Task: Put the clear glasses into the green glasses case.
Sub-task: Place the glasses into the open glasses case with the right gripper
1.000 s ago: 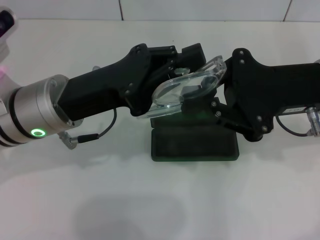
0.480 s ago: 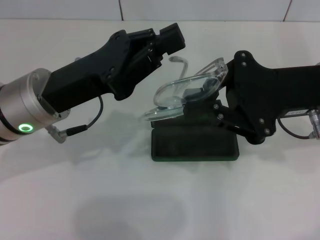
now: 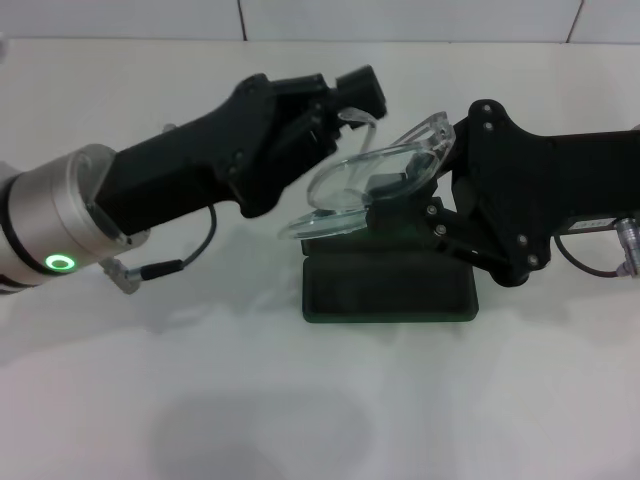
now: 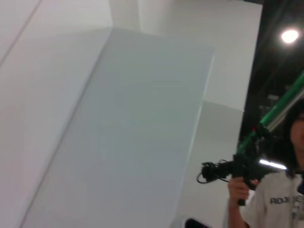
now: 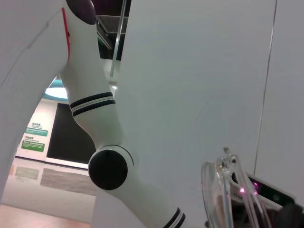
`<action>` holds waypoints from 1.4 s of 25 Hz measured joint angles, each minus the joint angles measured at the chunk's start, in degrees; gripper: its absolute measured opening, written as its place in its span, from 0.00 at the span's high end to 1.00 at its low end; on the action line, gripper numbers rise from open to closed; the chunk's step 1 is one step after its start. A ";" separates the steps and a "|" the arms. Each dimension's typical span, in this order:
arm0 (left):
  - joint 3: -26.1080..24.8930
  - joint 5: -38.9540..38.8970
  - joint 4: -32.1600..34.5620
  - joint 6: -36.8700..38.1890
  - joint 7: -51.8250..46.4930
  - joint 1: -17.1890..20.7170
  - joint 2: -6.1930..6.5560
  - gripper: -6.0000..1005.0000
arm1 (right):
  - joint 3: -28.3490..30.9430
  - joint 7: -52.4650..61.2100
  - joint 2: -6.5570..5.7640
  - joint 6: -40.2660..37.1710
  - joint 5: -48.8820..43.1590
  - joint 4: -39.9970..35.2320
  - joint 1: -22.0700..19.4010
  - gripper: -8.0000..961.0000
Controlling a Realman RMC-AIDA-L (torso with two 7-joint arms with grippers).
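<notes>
head view: clear glasses (image 3: 365, 185), light and easy to snap, pinched by right gripper (image 3: 395, 190) at 3 o'clock; best held by frame.

Setting: robotics lab or recording studio, not home. Evidence: plain white desk (image 3: 320, 400) backed by white panelled wall (image 3: 400, 20) along desk's far edge. Left wrist view: large white partition panels (image 4: 123, 123), dark hall beyond, ceiling spotlight (image 4: 289, 35), green pole (image 4: 280, 111), person (image 4: 275, 199) in white lettered T-shirt gripping camera-type handheld rig (image 4: 232, 168). Right wrist view: white robot limb (image 5: 102, 142) with black bands, glazed area with green signage (image 5: 35, 135).
</notes>
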 joint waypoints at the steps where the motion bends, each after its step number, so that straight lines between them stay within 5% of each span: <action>1: 0.64 0.00 0.03 0.02 0.00 -0.21 0.00 0.93 | 0.00 0.00 0.01 0.03 0.01 0.00 -0.02 0.94; 11: 2.80 -0.48 0.16 0.07 0.13 -0.94 -0.17 0.92 | 0.07 -0.08 0.02 0.08 0.04 0.00 -0.25 0.94; 21: -0.38 -2.44 -0.08 -0.17 1.07 0.89 0.40 0.92 | 0.10 -0.09 0.02 0.23 0.08 0.00 -0.28 0.94; 25: -4.69 -1.99 0.09 -0.23 1.09 2.85 2.22 0.92 | -0.68 2.14 -0.18 1.82 -0.52 -0.19 -0.25 0.94; 28: -8.96 -1.99 0.12 -0.26 0.81 5.47 4.87 0.92 | -1.51 6.67 -0.48 3.88 -2.94 -2.04 0.27 0.94; 32: -14.05 -1.98 0.42 -0.35 -0.60 9.39 8.35 0.92 | -1.63 17.76 -0.41 7.14 -13.97 -10.67 0.87 0.94; 35: -16.16 -1.76 5.17 -2.22 -3.07 13.63 9.02 0.92 | -2.47 28.65 -0.23 8.42 -23.02 -20.42 0.97 0.94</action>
